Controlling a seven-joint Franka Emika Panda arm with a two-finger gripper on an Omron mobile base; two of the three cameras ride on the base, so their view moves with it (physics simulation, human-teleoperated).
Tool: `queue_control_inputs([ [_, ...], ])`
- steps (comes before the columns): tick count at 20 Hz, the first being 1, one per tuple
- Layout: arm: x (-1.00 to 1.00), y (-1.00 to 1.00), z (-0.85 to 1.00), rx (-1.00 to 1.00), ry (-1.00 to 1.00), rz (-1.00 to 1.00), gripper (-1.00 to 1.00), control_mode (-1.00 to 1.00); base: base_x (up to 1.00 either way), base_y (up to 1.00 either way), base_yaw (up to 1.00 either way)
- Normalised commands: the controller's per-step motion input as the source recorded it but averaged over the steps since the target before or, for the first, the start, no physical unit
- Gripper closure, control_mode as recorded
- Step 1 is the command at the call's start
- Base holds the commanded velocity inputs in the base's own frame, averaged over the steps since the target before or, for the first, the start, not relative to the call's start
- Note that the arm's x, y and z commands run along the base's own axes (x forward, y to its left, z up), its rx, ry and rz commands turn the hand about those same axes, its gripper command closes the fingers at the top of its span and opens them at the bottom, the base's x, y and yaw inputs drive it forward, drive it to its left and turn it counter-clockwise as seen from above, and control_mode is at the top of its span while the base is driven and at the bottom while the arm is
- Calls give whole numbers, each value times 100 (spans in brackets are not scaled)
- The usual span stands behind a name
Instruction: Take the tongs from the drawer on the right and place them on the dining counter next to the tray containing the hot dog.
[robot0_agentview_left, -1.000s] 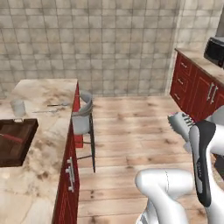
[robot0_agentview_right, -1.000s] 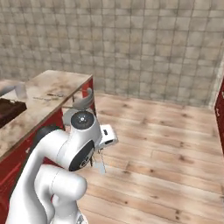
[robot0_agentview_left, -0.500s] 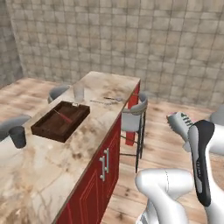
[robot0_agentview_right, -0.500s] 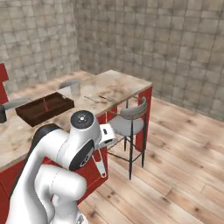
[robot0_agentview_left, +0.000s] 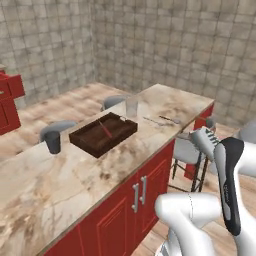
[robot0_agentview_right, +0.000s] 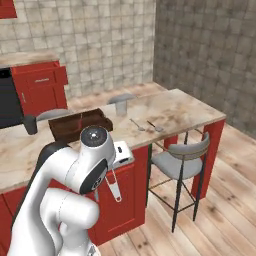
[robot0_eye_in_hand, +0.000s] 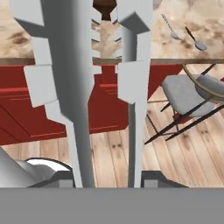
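Marble tops the dining counter (robot0_agentview_left: 60, 175) in the left base view, where the dark brown tray (robot0_agentview_left: 103, 135) sits with a thin red hot dog inside. A grey cup (robot0_agentview_left: 53, 142) stands to its left, a clear glass (robot0_agentview_left: 131, 107) behind it, and two spoons lie further along. At the right edge the tongs (robot0_agentview_left: 204, 140) poke out past the dark arm link, off the counter's side.

From the right base view, the same counter (robot0_agentview_right: 190, 112) runs over red cabinets, the tray (robot0_agentview_right: 80, 125) near the cup (robot0_agentview_right: 30, 124). A stool (robot0_agentview_right: 182, 162) stands at the far end. Below the arm's round joint the tongs (robot0_agentview_right: 114, 184) hang down in front of the cabinet; the gripper (robot0_agentview_right: 121, 156) looks clamped on them, though the arm hides much of it.

Through the hand view, the tongs (robot0_eye_in_hand: 83, 83) run up the middle, their two grey arms rising from between the fingertips (robot0_eye_in_hand: 107, 177), scalloped tips reaching the counter edge (robot0_eye_in_hand: 175, 61). The gripper is closed on them.
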Motion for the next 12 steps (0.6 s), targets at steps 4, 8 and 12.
queue_control_inputs([
  [4, 0, 0, 0, 0, 0, 0, 100, 100, 8, -53, 50],
  [8, 0, 0, 0, 0, 0, 0, 100, 100, 7, -37, 45],
  [12, 0, 0, 0, 0, 0, 0, 100, 100, 1, -17, 28],
])
